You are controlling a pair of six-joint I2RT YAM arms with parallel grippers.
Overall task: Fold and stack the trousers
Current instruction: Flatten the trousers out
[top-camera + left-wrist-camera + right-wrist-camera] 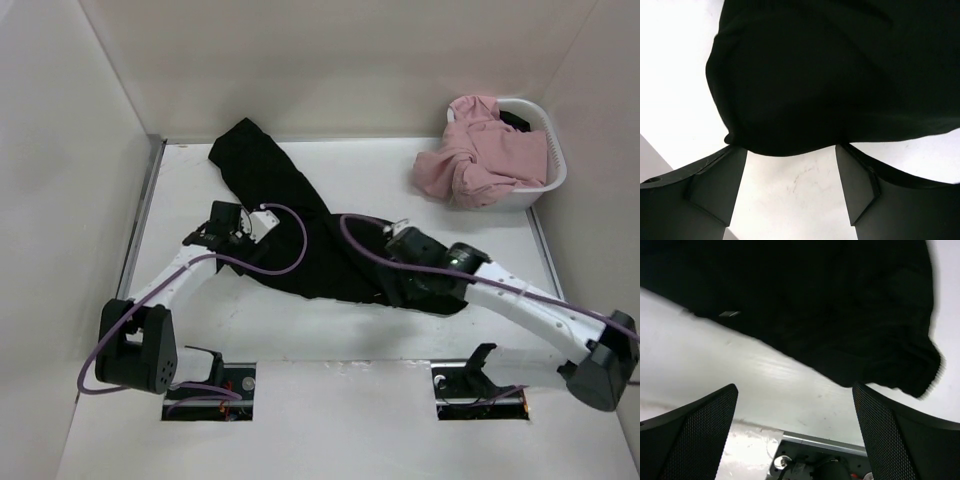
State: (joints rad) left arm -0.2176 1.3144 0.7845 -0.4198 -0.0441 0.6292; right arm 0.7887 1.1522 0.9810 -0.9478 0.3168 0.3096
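Two-finger left gripper [789, 162]: jaws part-open, holding nothing; you see the edge of the trousers [815, 75] just beyond its fingertips, bare table [200, 320] beneath.
Trousers: black, sprawled diagonally from far left toward near centre-right of the table.
Tag [730, 314]: small pale patch on the cloth, too blurred for you to read.
Right gripper [794, 390]: jaws spread wide, empty, at the trousers' near right end.
Basket [556, 165]: white, far right, holding a pink garment [480, 160].

Trousers [272, 178]: matt black soft cloth. Table [330, 335] beneath trousers: smooth white, faintly scuffed. Basket [557, 165] right of trousers: glossy white plastic.
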